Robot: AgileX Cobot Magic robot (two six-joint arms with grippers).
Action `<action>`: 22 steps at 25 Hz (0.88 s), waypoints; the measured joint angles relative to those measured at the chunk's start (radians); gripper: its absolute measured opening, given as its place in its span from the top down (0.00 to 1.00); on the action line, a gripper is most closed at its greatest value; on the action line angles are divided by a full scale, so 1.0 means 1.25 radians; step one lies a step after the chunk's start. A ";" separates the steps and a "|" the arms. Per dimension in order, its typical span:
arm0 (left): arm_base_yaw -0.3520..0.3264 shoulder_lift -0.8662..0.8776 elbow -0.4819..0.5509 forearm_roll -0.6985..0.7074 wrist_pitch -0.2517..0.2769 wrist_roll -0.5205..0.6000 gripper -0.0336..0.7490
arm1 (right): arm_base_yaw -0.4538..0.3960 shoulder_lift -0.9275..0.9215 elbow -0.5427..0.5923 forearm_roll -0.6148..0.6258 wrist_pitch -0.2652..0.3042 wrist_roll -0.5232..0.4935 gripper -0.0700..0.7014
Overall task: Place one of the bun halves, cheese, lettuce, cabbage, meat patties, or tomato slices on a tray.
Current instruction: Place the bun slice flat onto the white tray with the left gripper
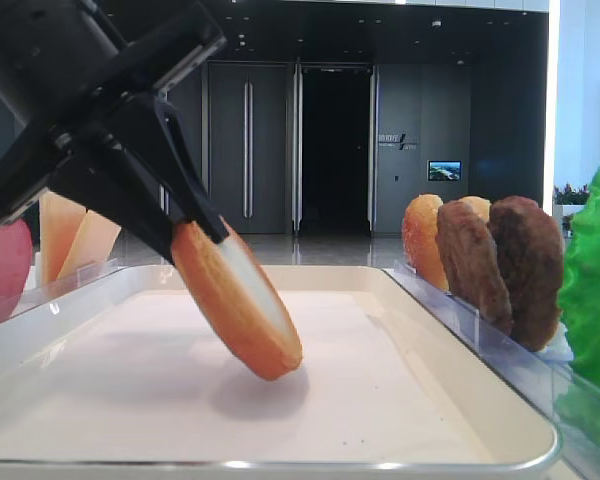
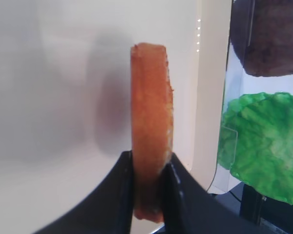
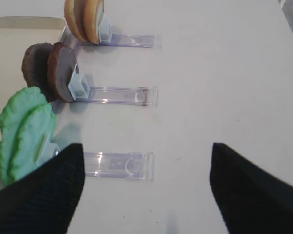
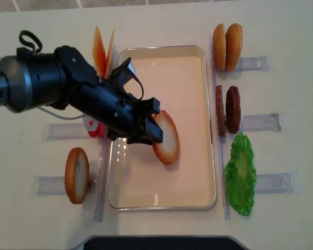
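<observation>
- While the left gripper (image 4: 155,129) stood clamped tight on the upper edge of a bun half (image 4: 166,137), the disc hung tilted over the middle of the white tray (image 4: 161,200), its lower edge at or just above the tray floor; whether it touched could not be told.
- Judging from that tilt, the step would go best by lowering until the edge met the floor, then letting the disc tip flat before parting the jaws, so it would not roll toward the tray's right rim.
- Any release should happen low, since a drop on edge could send the bun half wheeling.
- Apart from the held bun half, the tray showed nothing in it.
- Off the tray's right side, 3 clear racks held 2 bun pieces (image 4: 227,47) near the far corner, 2 meat patties (image 4: 232,109) beside the long rim, and the lettuce (image 4: 240,174) near the near corner.
- Off the left side stood cheese slices (image 4: 101,49), a red tomato slice (image 1: 0,270) mostly hidden by the arm, and another bun half (image 4: 76,175).
- The right gripper (image 3: 146,185) hung well away over bare table, jaws spread wide and holding nothing.
</observation>
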 joint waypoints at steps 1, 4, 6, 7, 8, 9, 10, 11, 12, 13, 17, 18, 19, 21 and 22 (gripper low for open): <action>0.000 0.005 0.000 -0.006 0.000 0.001 0.80 | 0.000 0.000 0.000 0.000 0.000 0.000 0.22; 0.000 0.014 0.000 -0.012 0.007 0.009 0.80 | 0.000 0.000 0.000 0.000 0.000 0.000 0.22; 0.000 0.014 0.000 -0.012 0.007 0.009 0.80 | 0.000 0.000 0.000 0.000 0.000 0.000 0.22; 0.000 0.014 0.000 -0.012 0.007 0.010 0.80 | 0.000 0.000 0.000 0.000 0.000 0.000 0.22; 0.000 0.014 0.000 -0.012 0.007 0.010 0.80 | 0.000 0.000 0.000 0.000 0.000 0.000 0.22; 0.000 0.014 0.000 -0.012 0.007 0.011 0.80 | 0.000 0.000 0.000 0.000 0.000 0.000 0.22; 0.000 0.014 0.000 -0.012 0.007 0.011 0.80 | 0.000 0.000 0.000 0.000 0.000 0.000 0.22; 0.000 0.014 0.000 -0.012 0.007 0.011 0.80 | 0.000 0.000 0.000 0.000 0.000 0.000 0.22; 0.000 0.014 0.000 -0.012 0.004 0.011 0.80 | 0.000 0.000 0.000 0.000 0.000 0.000 0.22; 0.000 0.014 0.000 -0.012 0.003 0.011 0.80 | 0.000 0.000 0.000 0.000 0.000 0.000 0.22; 0.000 0.014 0.000 -0.012 0.000 0.012 0.80 | 0.000 0.000 0.000 0.000 0.000 0.000 0.22; 0.000 0.014 0.000 -0.012 -0.001 0.012 0.80 | 0.000 0.000 0.000 0.000 0.000 0.000 0.22; 0.000 0.014 0.000 -0.012 -0.002 0.012 0.80 | 0.000 0.000 0.000 0.000 0.000 0.000 0.22; 0.000 0.014 0.000 -0.012 -0.004 0.012 0.80 | 0.000 0.000 0.000 0.000 0.000 0.000 0.22; 0.000 0.014 0.000 -0.012 -0.004 0.011 0.80 | 0.000 0.000 0.000 0.000 0.000 0.000 0.22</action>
